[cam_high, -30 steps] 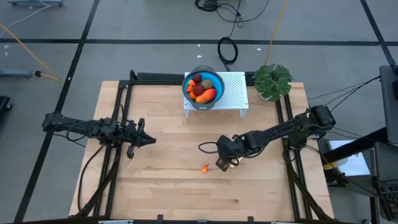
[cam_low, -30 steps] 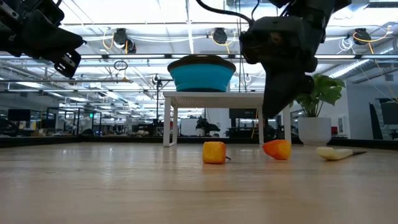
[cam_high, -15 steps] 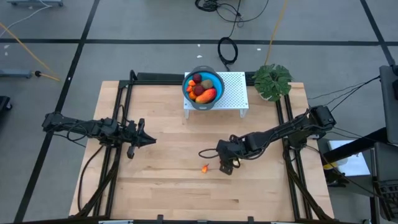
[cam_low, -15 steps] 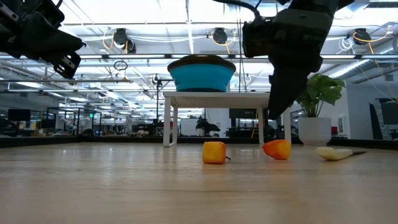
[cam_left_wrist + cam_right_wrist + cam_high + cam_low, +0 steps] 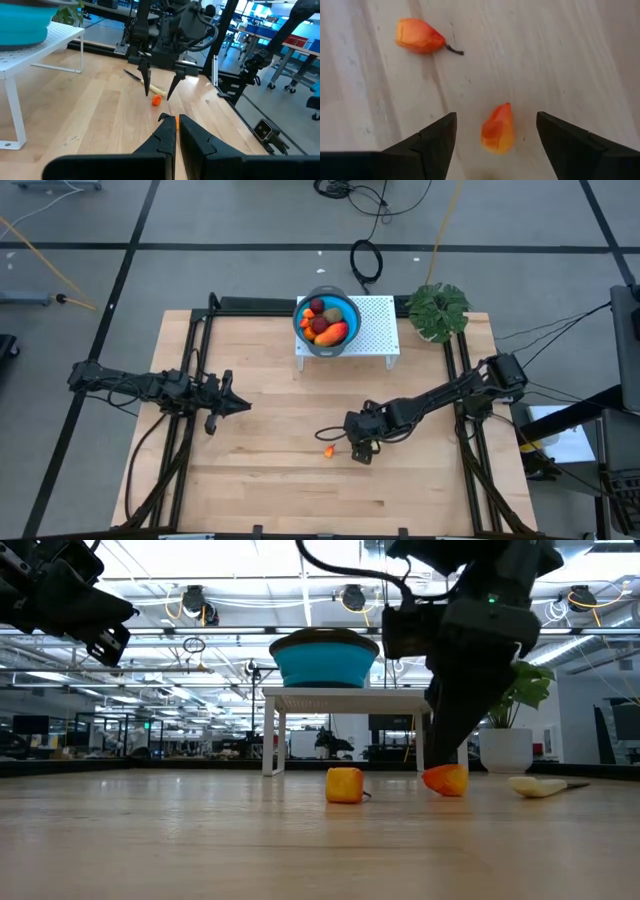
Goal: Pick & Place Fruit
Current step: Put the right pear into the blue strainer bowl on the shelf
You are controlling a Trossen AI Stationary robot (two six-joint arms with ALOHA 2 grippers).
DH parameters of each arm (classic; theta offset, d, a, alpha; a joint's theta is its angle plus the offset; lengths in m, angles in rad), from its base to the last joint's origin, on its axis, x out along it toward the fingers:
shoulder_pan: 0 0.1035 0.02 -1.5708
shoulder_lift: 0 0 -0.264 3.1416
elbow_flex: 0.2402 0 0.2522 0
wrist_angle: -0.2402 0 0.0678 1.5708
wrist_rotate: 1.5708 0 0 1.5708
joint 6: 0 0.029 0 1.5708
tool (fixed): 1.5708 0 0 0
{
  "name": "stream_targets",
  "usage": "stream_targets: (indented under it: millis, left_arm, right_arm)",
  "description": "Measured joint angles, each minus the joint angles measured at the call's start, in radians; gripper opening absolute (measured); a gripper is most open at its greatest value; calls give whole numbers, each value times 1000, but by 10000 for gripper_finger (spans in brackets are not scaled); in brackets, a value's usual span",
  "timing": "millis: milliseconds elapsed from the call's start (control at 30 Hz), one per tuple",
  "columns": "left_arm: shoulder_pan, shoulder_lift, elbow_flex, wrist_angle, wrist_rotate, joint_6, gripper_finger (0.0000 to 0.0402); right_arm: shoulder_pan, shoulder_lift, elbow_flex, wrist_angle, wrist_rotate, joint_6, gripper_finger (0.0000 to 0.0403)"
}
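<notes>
Two tiny orange fruit bits lie on the wooden table: one between the fingers of my open right gripper, untouched, the other with a short stem a little toward the table's left. My right gripper points down over the first bit. More fruit lies in the blue bowl on the white rack. My left gripper hovers shut at the table's left.
A yellow-handled knife lies on the table just right of the bits, close behind my right gripper. A potted green plant stands at the far right corner. The rack stands on legs at the far middle.
My right gripper has shifted a little toward the table's left edge and come down over the right orange bit. Both bits and the knife lie where they were.
</notes>
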Motion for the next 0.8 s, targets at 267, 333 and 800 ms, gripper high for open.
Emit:
stream_targets:
  millis: [267,333,800]
  left_arm:
    - [0,0,0,0,0,-4,19]
    - [0,0,0,-1,0,-5,19]
    - [0,0,0,0,-1,-6,19]
  right_arm:
    - [0,60,0,1,0,0,268]
    - [0,74,1,1,1,1,265]
    - [0,85,2,-25,9,-3,183]
